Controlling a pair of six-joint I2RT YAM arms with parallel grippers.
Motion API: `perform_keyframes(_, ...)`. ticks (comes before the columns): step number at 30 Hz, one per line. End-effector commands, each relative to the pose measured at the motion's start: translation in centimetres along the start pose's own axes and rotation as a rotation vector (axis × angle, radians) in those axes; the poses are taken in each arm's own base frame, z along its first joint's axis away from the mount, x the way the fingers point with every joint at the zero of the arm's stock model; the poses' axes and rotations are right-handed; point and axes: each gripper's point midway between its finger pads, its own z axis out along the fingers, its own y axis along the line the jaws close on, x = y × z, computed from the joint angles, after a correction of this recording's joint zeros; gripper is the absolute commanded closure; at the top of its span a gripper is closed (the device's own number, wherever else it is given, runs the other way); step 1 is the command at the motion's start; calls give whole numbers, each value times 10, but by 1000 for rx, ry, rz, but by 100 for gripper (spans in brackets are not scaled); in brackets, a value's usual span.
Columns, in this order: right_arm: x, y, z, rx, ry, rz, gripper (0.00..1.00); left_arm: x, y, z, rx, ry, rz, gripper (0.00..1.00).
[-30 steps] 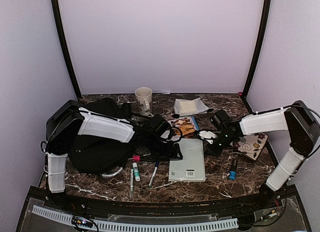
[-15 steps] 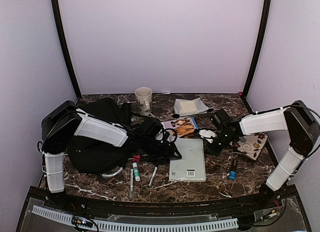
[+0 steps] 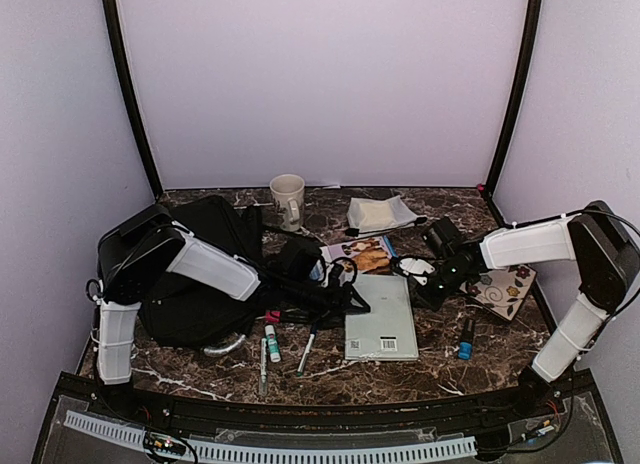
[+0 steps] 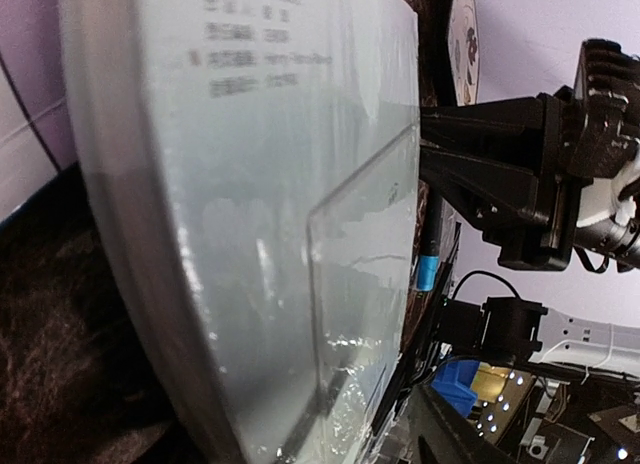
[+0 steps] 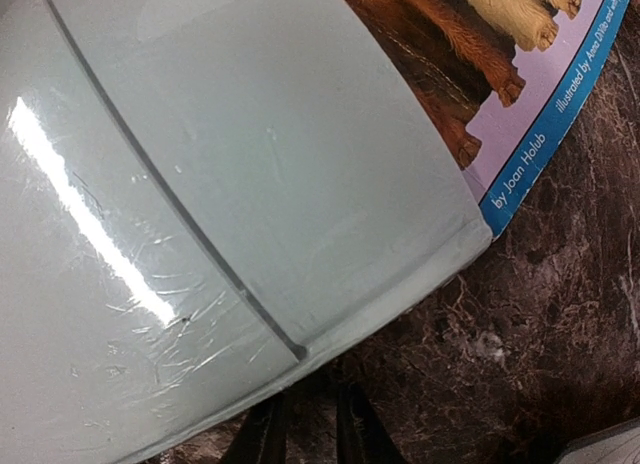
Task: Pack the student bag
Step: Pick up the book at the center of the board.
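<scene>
Lying on the left half of the marble table [image 3: 440, 362]: student bag [image 3: 195, 289], black, slumped. Left claw [image 3: 345, 300] sits just beside the bag's right edge, against a pale green box [image 3: 382, 319]; its jaws are parted. Right claw [image 3: 422, 290] is well apart, across the box, fingers nearly together.

The left arm [image 3: 205, 269] and right arm [image 3: 530, 246] match: smooth white shells over the long links, bulky matte-black housings at the joints, and thin black cables looping alongside. The right pincer [image 4: 432, 147] is black throughout, with long flat-sided fingers [image 4: 490, 124] on a blocky body.
</scene>
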Motion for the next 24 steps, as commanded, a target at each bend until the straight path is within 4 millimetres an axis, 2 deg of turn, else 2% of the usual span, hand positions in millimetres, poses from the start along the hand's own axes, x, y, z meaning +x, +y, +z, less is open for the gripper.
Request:
perform_keyframes(1, 24, 14, 12, -52, 79, -6, 81, -6, -46, -4, 148, -28, 69, 43)
perform_keyframes(12, 21, 8, 7, -25, 63, 0, 80, -2, -64, -29, 196, -87, 130, 73)
perform_keyframes(18, 17, 1, -2, -22, 37, 35, 79, 0, -82, -44, 250, -117, 186, 87)
perform_keyframes(21, 11, -14, -16, -10, 1, 86, 77, 1, -92, -52, 255, -124, 207, 93)
perform_keyframes(24, -5, -36, -46, 33, -76, 122, 73, 3, -112, -67, 280, -127, 248, 98)
